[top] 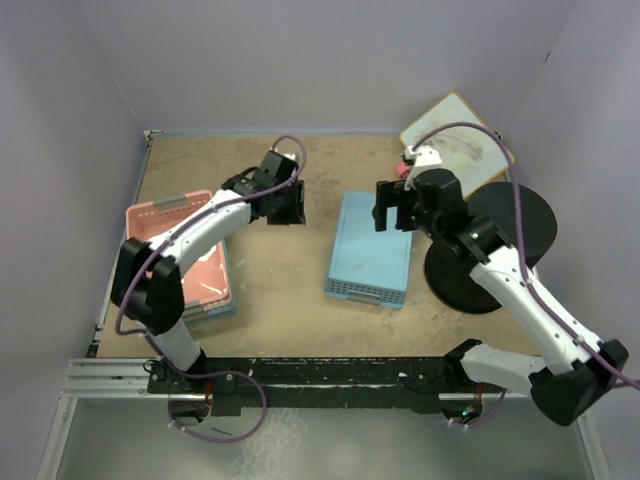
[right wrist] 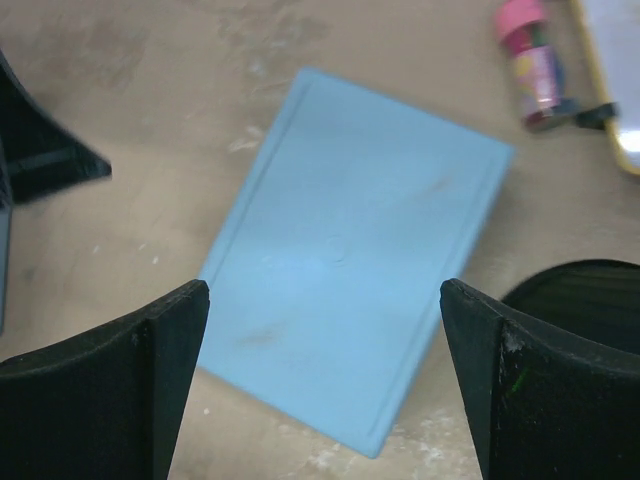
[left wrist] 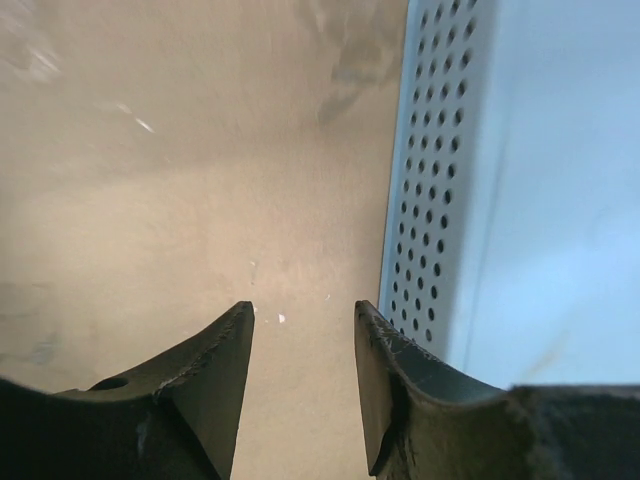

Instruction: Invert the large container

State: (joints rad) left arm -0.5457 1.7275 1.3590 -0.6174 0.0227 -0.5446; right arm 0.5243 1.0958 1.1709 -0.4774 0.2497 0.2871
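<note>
Right tool (top: 392, 220) near container (top: 530, 220) (axis unclear)

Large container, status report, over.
Left gripper open, empty. Right gripper open, empty, over the blue basket. Large container at the right, ungripped, partly hidden by right arm.

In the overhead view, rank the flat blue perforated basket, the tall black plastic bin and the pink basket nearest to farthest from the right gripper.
From the right gripper:
1. Flat blue perforated basket, right at its fingertips, table centre.
2. Tall black plastic bin, off to the right side.
3. Pink basket, far left of the table.
</note>
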